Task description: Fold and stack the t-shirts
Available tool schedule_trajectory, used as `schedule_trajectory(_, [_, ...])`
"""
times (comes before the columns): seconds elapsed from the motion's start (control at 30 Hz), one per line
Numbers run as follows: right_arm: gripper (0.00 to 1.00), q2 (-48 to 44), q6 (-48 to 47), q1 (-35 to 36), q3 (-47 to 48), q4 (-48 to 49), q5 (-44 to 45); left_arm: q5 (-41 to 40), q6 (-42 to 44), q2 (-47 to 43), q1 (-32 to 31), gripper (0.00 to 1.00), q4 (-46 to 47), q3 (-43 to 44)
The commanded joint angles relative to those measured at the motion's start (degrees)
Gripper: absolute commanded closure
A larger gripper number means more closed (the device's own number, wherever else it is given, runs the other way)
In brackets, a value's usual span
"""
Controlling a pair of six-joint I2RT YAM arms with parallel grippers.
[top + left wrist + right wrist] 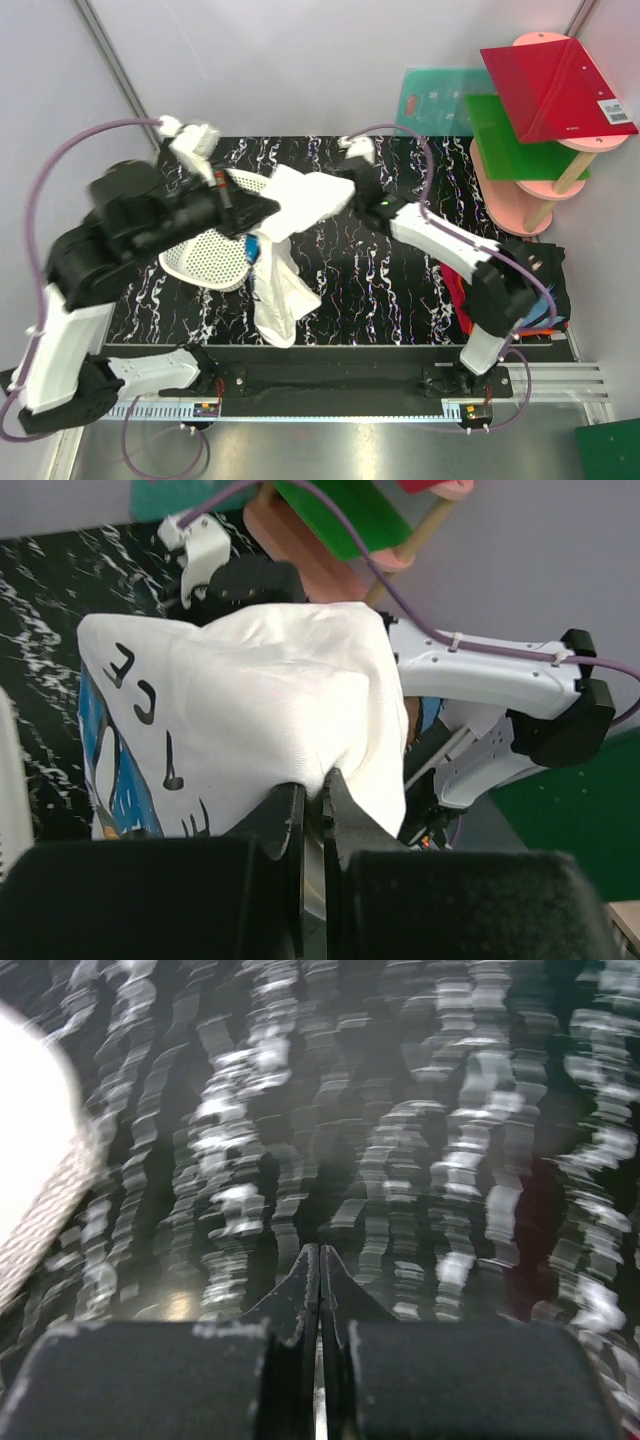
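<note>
The white t-shirt hangs bunched and creased over the left-centre of the tabletop, blue print and black lettering showing, its tail draping nearward. The left jaws pinch its upper fold. The right jaws are clenched on nothing.

- White t-shirt: soft matt cloth, creased, with flat blue and black print.
- Worktop: smooth black surface veined white like marble, with a slight sheen.
- Mesh basket: white perforated plastic.
- My left gripper: jaws of matt black plastic.
- My right gripper: the same matt black plastic, upper edges scuffed pale.
- My right arm shell: smooth white plastic, lightly glossy.
- Cable: smooth purple sheath.
- Red board, green board: glossy plastic sheets.
- Rail: bare silvery metal.
</note>
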Motion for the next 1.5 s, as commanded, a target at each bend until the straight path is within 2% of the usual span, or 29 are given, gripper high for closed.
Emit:
schedule_trajectory(0.0, [1.0,-12.1,4.9,-8.8,-7.9,1.4,9.7,12.9,-2.4,8.6,-0.4,1.0,15.3,-4.4])
schedule_trajectory(0.07, [0.94,-18.0,4.8,-11.1,-11.6,2.2,10.0,16.2,-3.3,14.2,-2.2,1.0,18.5,-4.7])
schedule_trajectory(0.13, [0.54,-21.8,2.8,-12.4,-13.8,3.6,12.1,18.9,-3.8,18.4,-3.8,1.0,20.4,-3.2])
schedule_trajectory(0.17, [0.23,-25.6,0.9,-12.6,-16.1,5.7,13.1,19.7,-3.8,22.7,-5.9,1.0,22.7,-0.7])
schedule_trajectory(0.27, [0.02,-32.5,-0.9,-12.6,-19.6,8.3,17.4,23.1,-5.6,31.5,-9.6,1.0,26.4,6.9])
schedule_trajectory(0.37, [0.0,-37.8,-2.0,-13.2,-21.7,8.9,21.1,25.8,-6.5,38.2,-12.0,1.0,27.5,15.5])
schedule_trajectory(0.5, [0.0,-41.5,-3.0,-13.3,-23.6,9.3,21.8,22.0,-6.7,37.9,-11.4,1.0,30.6,13.4])
schedule_trajectory(0.63, [0.0,-42.5,-2.1,-13.4,-25.2,9.9,22.5,18.0,-6.2,33.8,-8.3,1.0,34.0,3.9])
schedule_trajectory(0.7, [0.0,-42.4,-1.5,-13.4,-26.0,10.5,22.3,18.1,-7.9,31.2,-3.9,1.0,35.5,-1.0])
schedule_trajectory(0.73, [0.0,-42.3,-1.5,-13.4,-26.1,10.7,22.3,17.7,-10.0,30.1,-2.1,1.0,39.0,-7.7])
schedule_trajectory(0.83, [0.01,-41.1,-0.8,-13.4,-27.0,10.8,21.7,13.6,-12.8,25.4,4.8,1.0,43.4,-20.1])
schedule_trajectory(0.87, [0.0,-41.1,-0.5,-13.4,-27.2,10.7,21.2,12.4,-12.7,25.2,7.8,1.0,43.0,-21.9])
schedule_trajectory(0.97, [0.0,-41.7,0.8,-13.4,-28.5,10.8,19.3,7.8,-10.2,26.3,10.9,1.0,40.9,-24.9])
schedule_trajectory(1.07, [0.03,-42.7,1.5,-13.3,-30.2,11.1,15.4,0.0,-5.8,30.1,11.1,1.0,35.0,-22.0])
schedule_trajectory(1.23, [0.03,-44.6,2.8,-13.4,-32.4,11.0,12.3,-11.1,-6.3,34.0,11.5,1.0,28.9,-19.2])
schedule_trajectory(1.27, [0.02,-45.1,3.1,-13.4,-32.8,10.8,11.5,-12.4,-6.3,34.3,11.5,0.55,28.5,-19.0])
schedule_trajectory(1.3, [0.02,-45.5,3.1,-13.3,-33.1,10.6,11.1,-13.1,-6.3,34.5,11.5,0.3,28.2,-18.8])
schedule_trajectory(1.33, [0.02,-46.3,3.3,-13.3,-33.8,10.2,10.8,-14.6,-6.6,34.8,11.5,0.11,26.9,-18.3])
schedule_trajectory(1.37, [0.02,-46.6,3.6,-13.3,-34.2,10.0,10.1,-14.9,-6.7,34.6,11.4,0.01,26.8,-18.4])
schedule_trajectory(1.47, [0.02,-48.1,3.9,-13.3,-35.4,9.5,9.8,-14.8,-7.0,32.6,11.4,0.01,26.8,-19.9])
